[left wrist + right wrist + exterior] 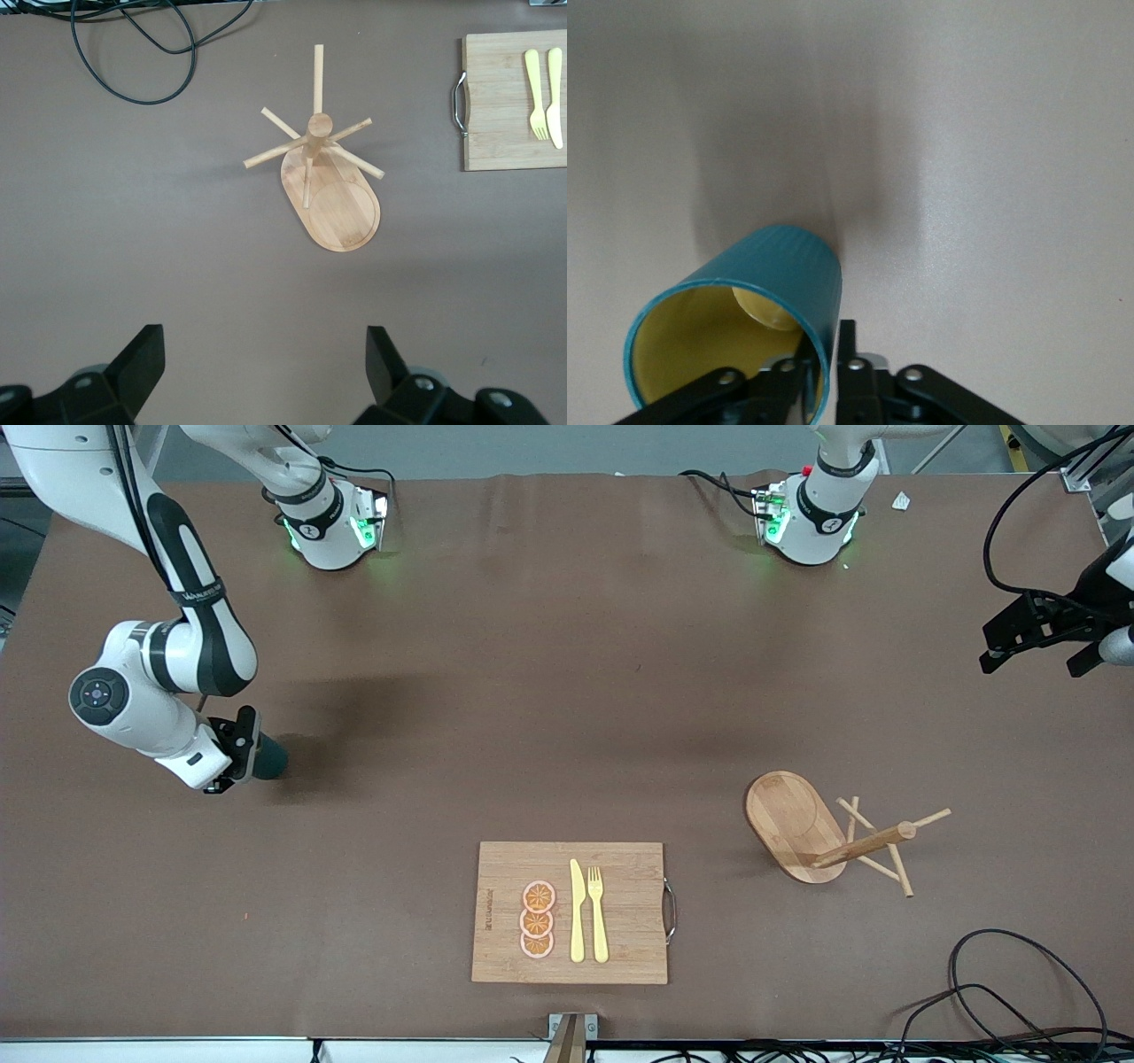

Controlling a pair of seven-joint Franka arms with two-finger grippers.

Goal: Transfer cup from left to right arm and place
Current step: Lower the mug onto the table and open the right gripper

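Setting: a robotics lab is being shown, with a kitchen scene being staged on a test bench.
Table point(549, 691): a wide surface is being covered by a brown mat, with a metal edge rail.
Arm bases point(330, 527): two are being bolted along one table edge, with green status lights being lit.
Cables point(1010, 992): black leads are being left loose at a table corner.
Props: a bamboo cutting board point(620, 868), toy cutlery point(588, 912), fake fruit slices point(537, 919) and a wooden mug tree point(833, 837) are being laid out.
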